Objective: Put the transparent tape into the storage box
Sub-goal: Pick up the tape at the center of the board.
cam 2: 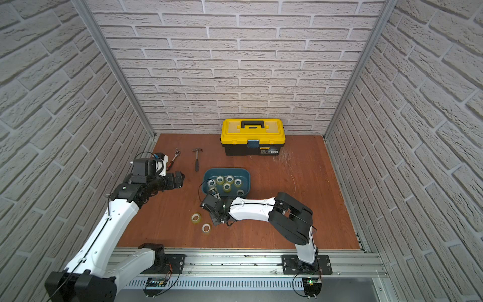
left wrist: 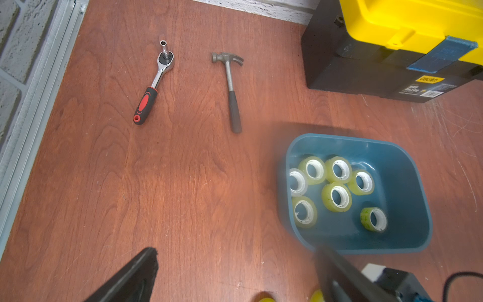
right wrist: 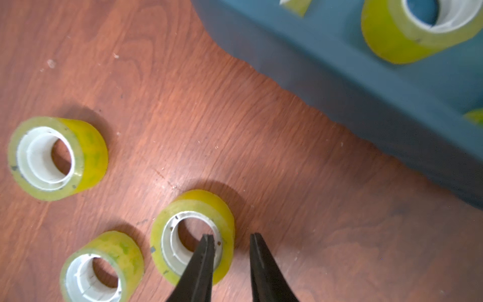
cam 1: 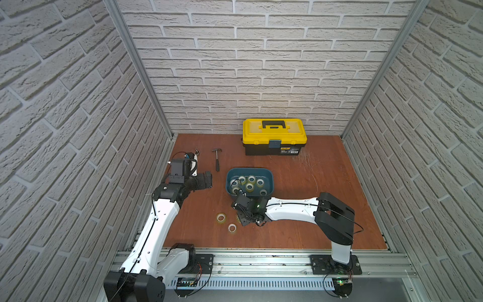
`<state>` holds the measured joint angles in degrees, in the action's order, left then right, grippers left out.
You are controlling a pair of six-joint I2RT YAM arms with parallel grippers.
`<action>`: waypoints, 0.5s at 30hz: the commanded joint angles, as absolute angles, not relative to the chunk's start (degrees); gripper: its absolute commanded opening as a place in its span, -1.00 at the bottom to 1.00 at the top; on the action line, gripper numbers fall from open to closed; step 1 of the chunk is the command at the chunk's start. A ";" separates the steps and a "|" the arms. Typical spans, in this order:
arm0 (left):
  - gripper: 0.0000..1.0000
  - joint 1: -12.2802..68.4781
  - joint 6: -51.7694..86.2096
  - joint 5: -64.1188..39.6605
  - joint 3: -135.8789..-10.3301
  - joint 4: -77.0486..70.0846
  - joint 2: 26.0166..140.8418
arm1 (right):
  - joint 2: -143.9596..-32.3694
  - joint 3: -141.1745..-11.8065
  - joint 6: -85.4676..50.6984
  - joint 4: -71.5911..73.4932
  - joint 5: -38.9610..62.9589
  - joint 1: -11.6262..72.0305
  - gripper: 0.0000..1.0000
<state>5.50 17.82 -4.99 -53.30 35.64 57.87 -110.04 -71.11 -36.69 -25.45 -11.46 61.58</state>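
1. Right gripper (right wrist: 230, 236) points down at the table (cam 1: 313, 209), jaws a narrow way apart and straddling the wall of one tape roll (right wrist: 201, 200). One finger (right wrist: 201, 261) sits over the pale core and the other is outside the ring. A strip of wood shows between the outer finger and the roll, so nothing is clamped.
2. That roll stands on end on the table just near of the storage box (cam 1: 269, 177), outside it.
3. The right arm rises from its base at the near right and bends at a high elbow. Its white forearm runs about level to the left, and the wrist turns down beside the box's near wall.
4. A second roll (cam 1: 221, 217) and a third roll (cam 1: 231, 227) lie on the table just left of the gripper.
5. Seven rolls (left wrist: 326, 198) sit inside the box.
6. Left gripper (left wrist: 236, 252) is spread wide and empty, held above the table left of the box and pointing right. Its arm reaches from the near-left base along the left wall.
7. Farther off lie a ratchet (left wrist: 156, 81), a hammer (cam 1: 217, 159) and a yellow toolbox (cam 1: 274, 130).
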 commanded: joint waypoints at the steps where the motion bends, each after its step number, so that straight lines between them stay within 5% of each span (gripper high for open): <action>1: 0.96 5.06 17.85 -5.45 -53.09 34.30 57.58 | -110.99 -70.58 -37.24 -23.36 -9.93 61.34 -0.43; 15: 0.97 5.12 17.70 -5.49 -53.00 34.37 57.94 | -111.36 -69.07 -35.95 -21.17 -7.13 61.26 -0.63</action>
<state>5.50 17.82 -4.99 -53.30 35.64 58.04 -110.32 -69.10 -36.62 -21.93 -8.45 61.47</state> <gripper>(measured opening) 0.983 0.203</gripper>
